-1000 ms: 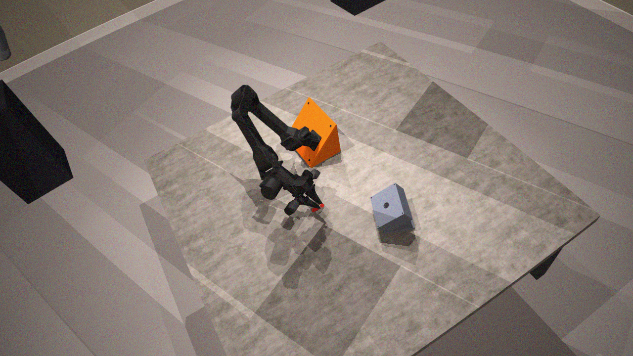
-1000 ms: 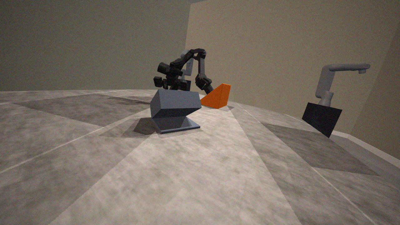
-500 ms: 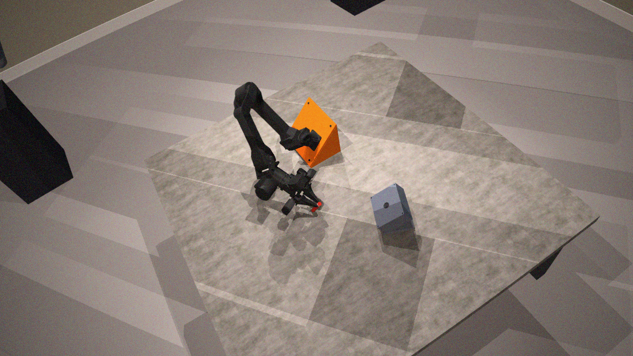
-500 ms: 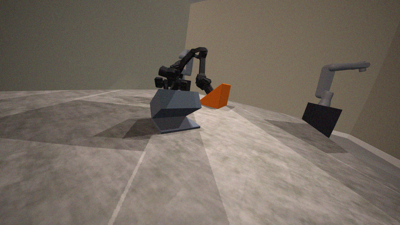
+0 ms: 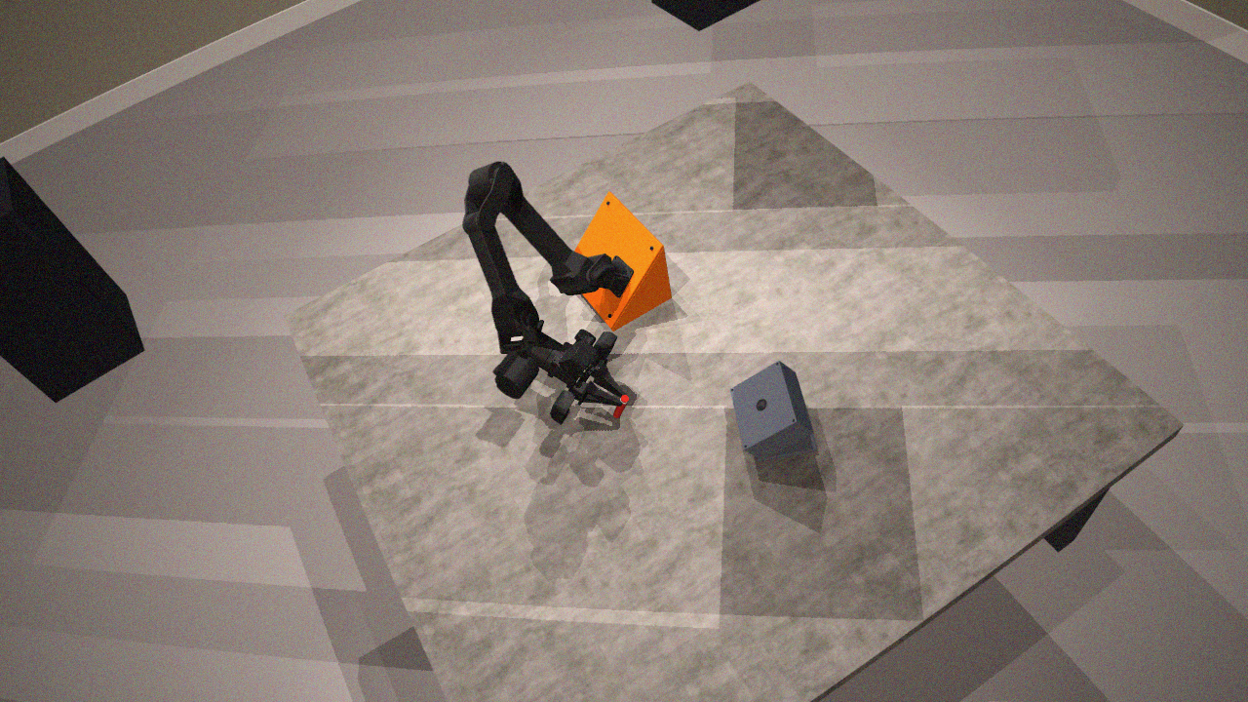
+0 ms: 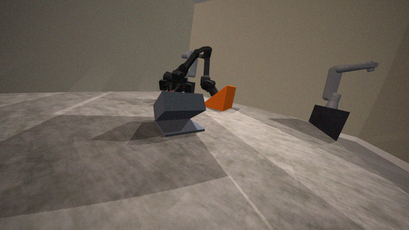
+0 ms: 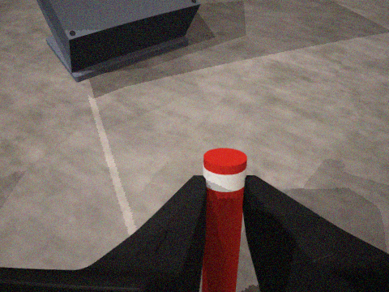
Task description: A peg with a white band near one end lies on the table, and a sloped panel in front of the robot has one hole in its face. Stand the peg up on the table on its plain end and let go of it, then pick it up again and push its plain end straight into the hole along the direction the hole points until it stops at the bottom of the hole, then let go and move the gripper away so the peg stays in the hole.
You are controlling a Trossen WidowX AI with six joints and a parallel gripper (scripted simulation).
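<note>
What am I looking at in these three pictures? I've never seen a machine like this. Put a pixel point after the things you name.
You see one black jointed robot arm [image 5: 488,253] [image 6: 207,64] ending in a two-fingered gripper [image 5: 621,400] [image 7: 223,187]. The fingers grip a round red peg [image 5: 620,408] [image 7: 223,227] by its white-banded end.

The top picture looks down from above. The exterior one looks across the table [image 5: 663,541] [image 6: 114,177] [image 7: 162,122] from low down. The wrist one comes from beside the gripper.

On the table stand a blue-grey sloped block [image 5: 772,418] [image 6: 182,101] [image 7: 121,16] with a hole [image 5: 760,405] and an orange wedge [image 5: 624,231] [image 6: 221,98].
</note>
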